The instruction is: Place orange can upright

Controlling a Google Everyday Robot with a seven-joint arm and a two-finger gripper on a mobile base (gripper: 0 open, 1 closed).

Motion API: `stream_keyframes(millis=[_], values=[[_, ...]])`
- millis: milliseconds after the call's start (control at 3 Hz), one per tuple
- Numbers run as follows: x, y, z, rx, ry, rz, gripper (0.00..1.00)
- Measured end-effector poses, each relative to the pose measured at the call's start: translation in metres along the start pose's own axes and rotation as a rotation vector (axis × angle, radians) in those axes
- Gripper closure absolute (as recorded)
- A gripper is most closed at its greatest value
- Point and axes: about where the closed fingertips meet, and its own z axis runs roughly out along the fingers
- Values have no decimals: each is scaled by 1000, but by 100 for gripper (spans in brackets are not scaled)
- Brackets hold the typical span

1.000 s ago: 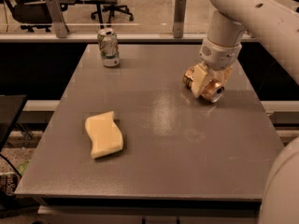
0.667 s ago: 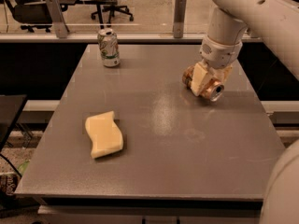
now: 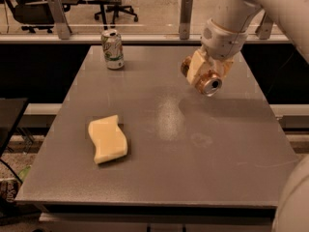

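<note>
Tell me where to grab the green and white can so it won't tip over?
Grip the white-and-green can around its middle, coming in level from its right in the view: it stands upright, round-sided, with nothing beside it there. The tool, above the far right of the table, is shut on the tilted orange can.

Over the far right of the table [image 3: 159, 187], the gripper [image 3: 199, 71] clasping the orange can [image 3: 211, 85] hides most of its body.
</note>
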Motion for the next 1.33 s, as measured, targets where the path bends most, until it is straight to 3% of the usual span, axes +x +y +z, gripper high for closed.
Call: stream_keyframes(millis=[667, 1333], values=[[6, -21, -25, 128, 35, 354, 100], [12, -34, -36, 247, 47, 642, 100]])
